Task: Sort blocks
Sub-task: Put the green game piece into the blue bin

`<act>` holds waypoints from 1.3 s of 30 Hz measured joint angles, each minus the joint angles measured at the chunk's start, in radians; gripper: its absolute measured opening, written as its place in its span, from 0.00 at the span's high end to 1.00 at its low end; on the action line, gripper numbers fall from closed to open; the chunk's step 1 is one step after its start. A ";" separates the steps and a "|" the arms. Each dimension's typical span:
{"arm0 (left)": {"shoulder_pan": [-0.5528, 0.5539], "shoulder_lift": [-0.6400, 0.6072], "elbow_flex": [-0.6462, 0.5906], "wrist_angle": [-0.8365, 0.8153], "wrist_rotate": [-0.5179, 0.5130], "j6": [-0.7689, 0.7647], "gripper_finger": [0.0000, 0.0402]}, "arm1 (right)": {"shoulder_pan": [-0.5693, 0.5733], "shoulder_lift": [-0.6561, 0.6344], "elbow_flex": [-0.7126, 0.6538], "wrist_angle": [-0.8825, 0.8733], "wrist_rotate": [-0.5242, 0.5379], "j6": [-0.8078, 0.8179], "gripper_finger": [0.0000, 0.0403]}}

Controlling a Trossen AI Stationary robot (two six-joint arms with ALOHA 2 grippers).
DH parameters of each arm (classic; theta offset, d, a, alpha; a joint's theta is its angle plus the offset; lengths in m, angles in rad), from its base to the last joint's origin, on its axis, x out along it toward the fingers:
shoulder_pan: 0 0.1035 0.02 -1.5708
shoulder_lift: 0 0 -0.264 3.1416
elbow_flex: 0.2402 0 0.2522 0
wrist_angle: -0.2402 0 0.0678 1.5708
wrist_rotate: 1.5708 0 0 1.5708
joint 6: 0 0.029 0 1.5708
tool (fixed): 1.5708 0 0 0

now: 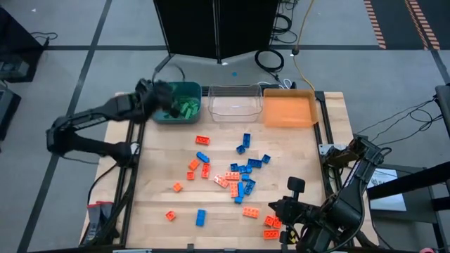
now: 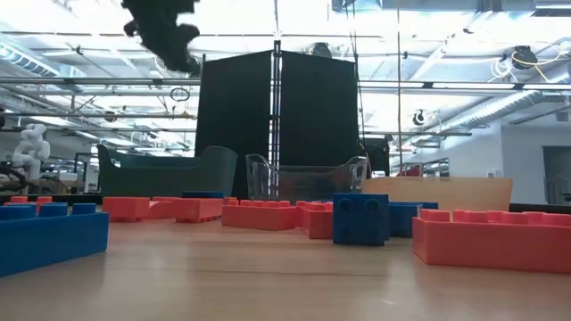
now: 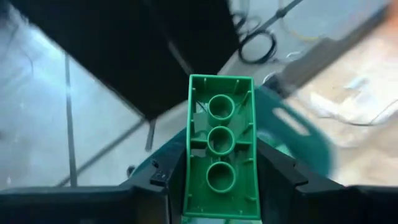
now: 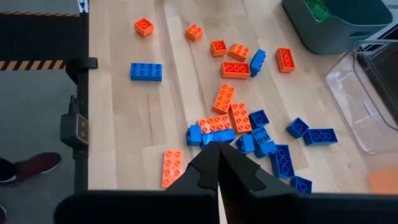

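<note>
At far left over the table's back edge, left gripper (image 1: 163, 97) hanging above the teal bin (image 1: 193, 90), clenched on a green brick (image 3: 220, 149) seen from its hollow underside in the left wrist view, fingers (image 3: 278, 163) pressed against both long sides. Inside that bin, more green bricks (image 1: 185, 107) piled toward its near wall. Next along the back edge, clear bin (image 1: 235, 105), then orange bin (image 1: 289, 110), all three side by side. Across the middle of the wooden table (image 1: 155, 179), loose blocks only in blue and orange-red: an orange one (image 1: 203, 140) and a blue one (image 1: 203, 157) toward the left of the scatter, a lone blue brick (image 1: 201, 217) and small orange piece (image 1: 170, 216) near the front edge, a dense mixed cluster (image 1: 239, 179) at centre, more blue pieces (image 1: 245, 142) toward the clear bin. At the front right corner, right gripper (image 1: 283, 209) raised well above two orange bricks (image 1: 271, 223), fingers (image 4: 205, 163) pinched together on nothing, pointing toward the central cluster in the right wrist view. Beyond the table edge in that same view, a dark red shoe (image 4: 34, 167) on the grey floor.
</note>
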 joint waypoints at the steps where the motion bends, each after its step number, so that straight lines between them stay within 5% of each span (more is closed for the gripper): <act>1: 0.061 -0.001 -0.001 0.020 0.045 0.033 0.65 | 0.000 0.000 0.000 0.000 0.000 0.005 1.00; 7: 0.343 0.050 -0.001 0.158 0.326 0.108 0.65 | 0.000 0.000 0.000 -0.004 0.000 0.051 1.00; 12: 0.459 0.161 -0.001 0.162 0.480 0.106 0.65 | 0.000 0.000 0.000 -0.007 0.000 0.087 1.00; 21: 0.487 0.342 -0.074 0.175 0.582 0.075 0.65 | 0.001 0.000 0.000 -0.010 -0.007 0.128 1.00; 31: 0.477 0.323 -0.224 0.225 0.664 0.052 0.65 | 0.006 0.000 0.000 -0.020 -0.006 0.115 1.00; 33: 0.476 0.316 -0.224 0.223 0.698 0.057 0.59 | 0.006 0.000 0.000 -0.023 -0.006 0.108 1.00; 39: 0.474 0.300 -0.223 0.211 0.748 0.046 0.19 | 0.006 0.000 0.000 -0.022 -0.006 0.100 1.00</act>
